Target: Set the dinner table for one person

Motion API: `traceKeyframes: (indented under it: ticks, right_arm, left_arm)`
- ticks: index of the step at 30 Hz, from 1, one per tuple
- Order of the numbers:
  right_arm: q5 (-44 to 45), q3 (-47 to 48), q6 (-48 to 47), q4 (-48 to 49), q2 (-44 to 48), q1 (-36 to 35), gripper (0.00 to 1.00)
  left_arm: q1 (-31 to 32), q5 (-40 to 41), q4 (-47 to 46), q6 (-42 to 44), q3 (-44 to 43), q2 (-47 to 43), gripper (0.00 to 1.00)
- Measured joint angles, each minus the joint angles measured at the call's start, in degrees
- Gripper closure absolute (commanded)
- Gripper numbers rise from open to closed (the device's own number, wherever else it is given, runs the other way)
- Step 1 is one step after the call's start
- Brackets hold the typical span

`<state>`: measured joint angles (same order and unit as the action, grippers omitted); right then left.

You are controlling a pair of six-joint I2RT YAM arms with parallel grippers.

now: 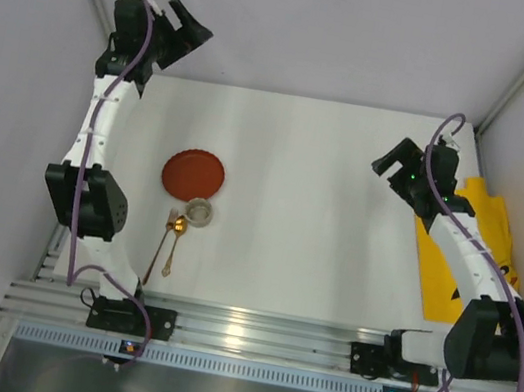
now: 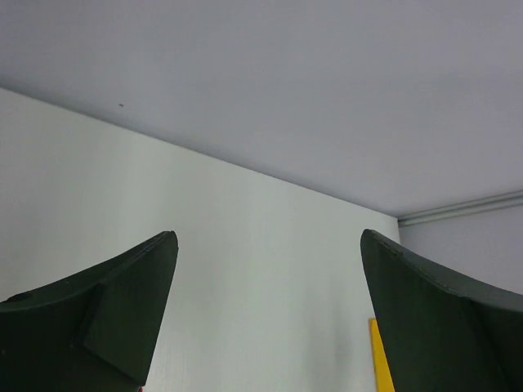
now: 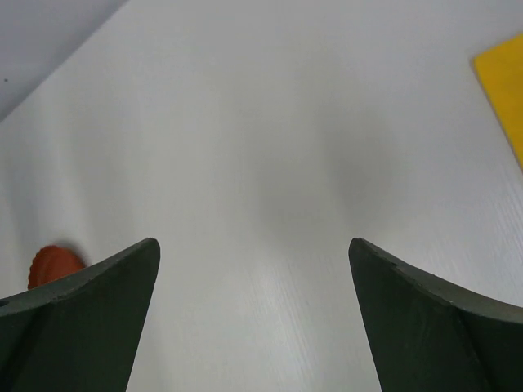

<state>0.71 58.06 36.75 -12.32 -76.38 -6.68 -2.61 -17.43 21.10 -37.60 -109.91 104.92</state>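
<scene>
Dinner table (image 3: 270,122) beneath spread R claw (image 3: 252,242)

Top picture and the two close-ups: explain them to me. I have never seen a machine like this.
These are two robot arms bolted to a white table. The top picture looks down from above; the left arm and right arm reach away from you. Each close-up comes from a wrist camera, showing that arm's claw: left claw, right claw. Both are open and hold nothing. On the table lie a red plate, a small cup and gold cutlery; a yellow mat sits at the right.
</scene>
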Motion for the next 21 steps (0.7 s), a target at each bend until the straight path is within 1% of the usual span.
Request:
traceKeyframes:
  ticks: [2,3,6,7,9,10,11,12,14,15,16,17,18,19,21]
  right_arm:
    - [-1.42,-0.46,1.33,-3.80,0.92,0.24,0.00]
    - [-2.47,-1.09,1.51,-4.70,1.88,0.33,0.00]
    - [-5.18,-4.39,1.51,-6.32,6.69,0.35,0.00]
    - [-5.68,-5.66,1.29,-6.84,8.68,0.35,0.00]
    - [-6.75,-7.10,0.28,-8.00,11.85,0.37,0.00]
    - [-7.19,-7.15,-0.37,-8.52,12.68,0.39,0.00]
    - [-7.74,-7.10,-1.05,-8.52,13.14,0.44,0.00]
    - [-8.31,-6.95,-1.75,-8.50,13.33,0.48,0.00]
    - [-9.22,-6.36,-2.71,-8.74,12.87,0.59,0.00]
    - [-9.66,-5.88,-2.99,-8.76,12.28,0.63,0.00]
    - [-10.12,-5.25,-3.30,-8.81,11.47,0.79,0.00]
    - [-10.47,-4.28,-3.50,-8.85,10.29,0.87,0.00]
    - [-10.73,-3.04,-3.74,-8.98,8.55,0.96,0.00]
    - [-10.73,-1.60,-4.02,-9.55,6.71,1.03,0.00]
    - [-9.35,2.54,-4.79,-12.61,1.86,1.38,0.00]
  left_arm:
    - [-0.22,0.74,-2.16,-3.39,-0.70,-0.81,0.01]
    - [-0.61,-0.46,-6.12,-5.55,2.10,-2.40,0.01]
    - [-3.02,-7.23,-22.45,-15.45,15.47,-6.95,0.01]
    - [-3.67,-7.72,-24.44,-16.70,18.56,-7.61,0.01]
    - [-4.42,-6.43,-22.16,-16.85,21.68,-7.50,0.01]
    - [-3.89,-3.65,-18.34,-14.80,21.77,-7.23,0.01]
    - [-2.64,1.33,-13.77,-11.74,20.90,-7.19,0.01]
    - [-0.04,7.56,-7.56,-7.54,18.23,-6.69,0.01]
    - [6.38,19.17,0.00,0.35,11.61,-5.33,0.02]
    - [10.05,22.71,2.21,3.43,8.33,-4.81,0.02]
    - [13.20,24.79,3.41,4.85,6.34,-4.66,0.08]
    - [15.54,23.17,4.02,4.96,5.64,-5.14,0.14]
    - [16.26,19.43,4.70,4.42,6.32,-6.08,0.16]
    - [15.72,16.57,5.25,3.65,7.89,-7.04,0.15]
    - [13.92,15.37,7.15,2.84,12.39,-8.48,0.14]
